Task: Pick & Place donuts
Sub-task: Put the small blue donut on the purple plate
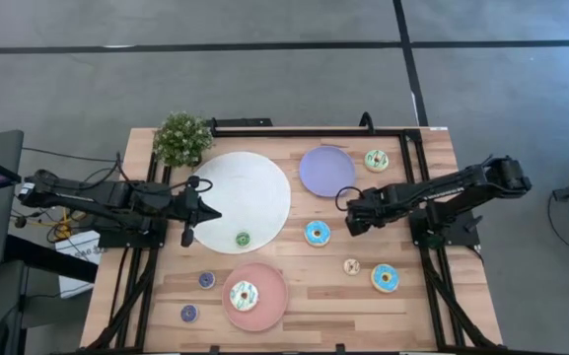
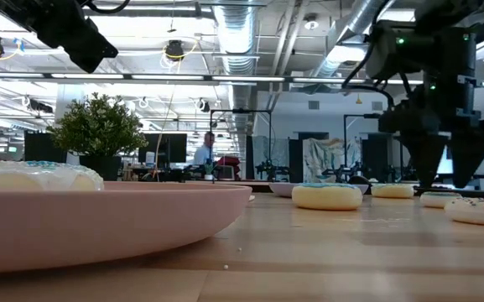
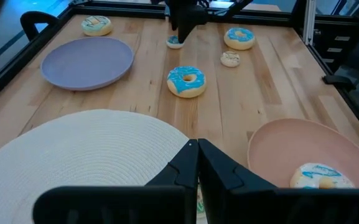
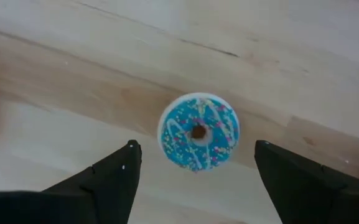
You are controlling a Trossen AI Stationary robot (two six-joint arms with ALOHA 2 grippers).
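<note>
My right gripper [image 1: 348,215] [image 4: 196,145] is open and points down over the mini blue sprinkled donut [image 4: 198,132] [image 3: 175,42], which lies flat on the wood; its fingers stand either side of the donut, apart from it. My left gripper [image 1: 210,213] [image 3: 195,149] is shut and empty, hovering over the white plate's [image 1: 254,182] left part. The green mini donut [image 1: 243,238] lies on that plate. A white donut [image 1: 245,294] sits on the pink plate [image 1: 276,308]. The light blue donut [image 1: 317,233], beige mini [image 1: 351,266], sprinkled donut [image 1: 385,278] and pale green donut [image 1: 376,159] lie on the table.
A lilac plate [image 1: 326,170] lies at the far side, a potted plant [image 1: 180,138] at the far left corner. Two purple-blue mini donuts [image 1: 206,279] [image 1: 188,313] lie near the left front. Black frame rails [image 1: 314,130] border the table. A person shows far off in the low view.
</note>
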